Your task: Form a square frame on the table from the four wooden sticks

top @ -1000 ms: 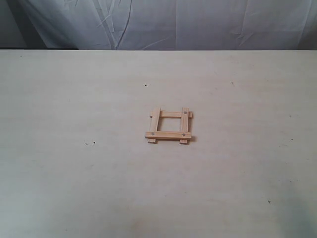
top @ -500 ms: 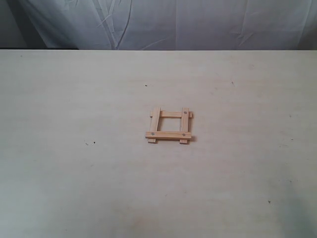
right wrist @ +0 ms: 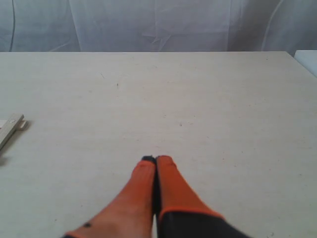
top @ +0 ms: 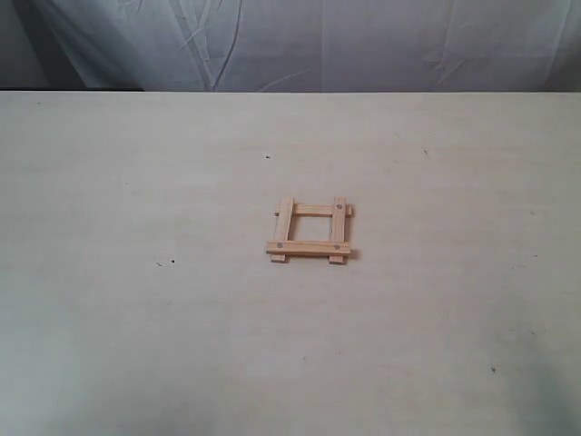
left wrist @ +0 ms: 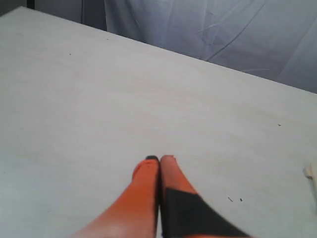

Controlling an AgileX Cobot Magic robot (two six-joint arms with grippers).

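Sticks of light wood, four in all, lie joined as a small square frame near the middle of a pale cream tabletop, seen from the exterior camera. Two sticks, the left stick and the right stick, run away from the camera. The near stick lies crosswise over them, and their short ends poke out past it toward the camera. The far stick closes the opposite side; it sits under its neighbours. Small dark dots mark three of the corners. The hollow centre shows bare tabletop, and a few tiny dark specks dot the surface around it. A wrinkled grey-white cloth backdrop hangs behind the far edge.

Neither arm appears in the exterior view. In the left wrist view, the left gripper hangs above bare tabletop, its orange jaws pressed together and holding nothing, well apart from the frame, whose edge barely enters the picture. In the right wrist view, the right gripper hangs likewise with jaws pressed together and empty, the frame's corner showing off to one side.
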